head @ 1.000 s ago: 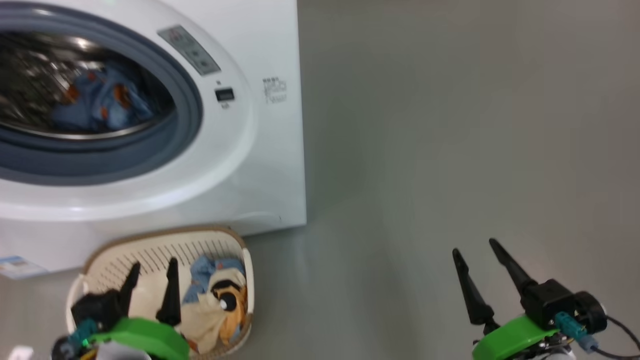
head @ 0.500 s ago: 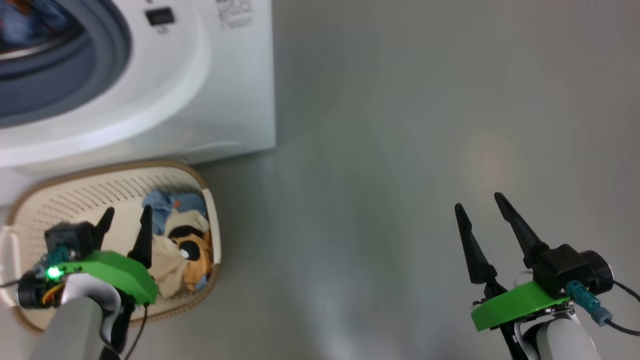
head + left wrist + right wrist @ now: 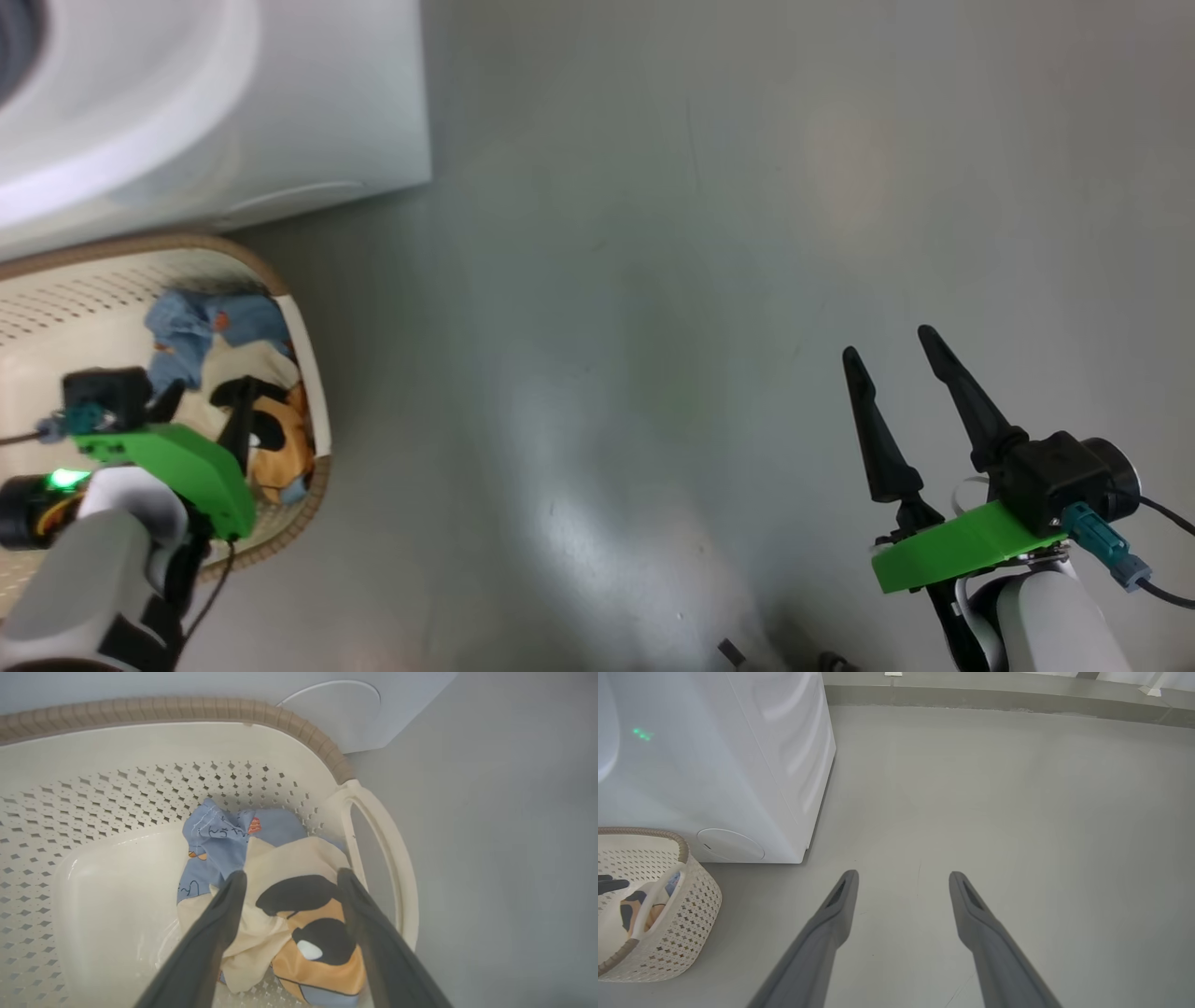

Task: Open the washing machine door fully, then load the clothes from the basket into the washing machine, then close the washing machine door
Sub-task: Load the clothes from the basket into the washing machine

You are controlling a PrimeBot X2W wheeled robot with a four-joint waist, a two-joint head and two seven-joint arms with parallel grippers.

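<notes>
The cream basket with a brown rim stands on the floor against the front of the white washing machine. Inside it lie the clothes: a light blue piece and a cream and orange piece with a big cartoon face. My left gripper is open, reaching down into the basket with its fingers on either side of the cream piece, holding nothing. My right gripper is open and hangs over the floor far to the right. The washing machine door opening is almost out of view.
Grey floor stretches to the right of the washing machine. A low ledge runs along the far wall. The basket has a white side handle facing the floor side.
The head camera has tilted down, so the drum opening has almost left the picture. My left gripper has sunk lower into the basket, over the clothes. The right gripper has also moved lower.
</notes>
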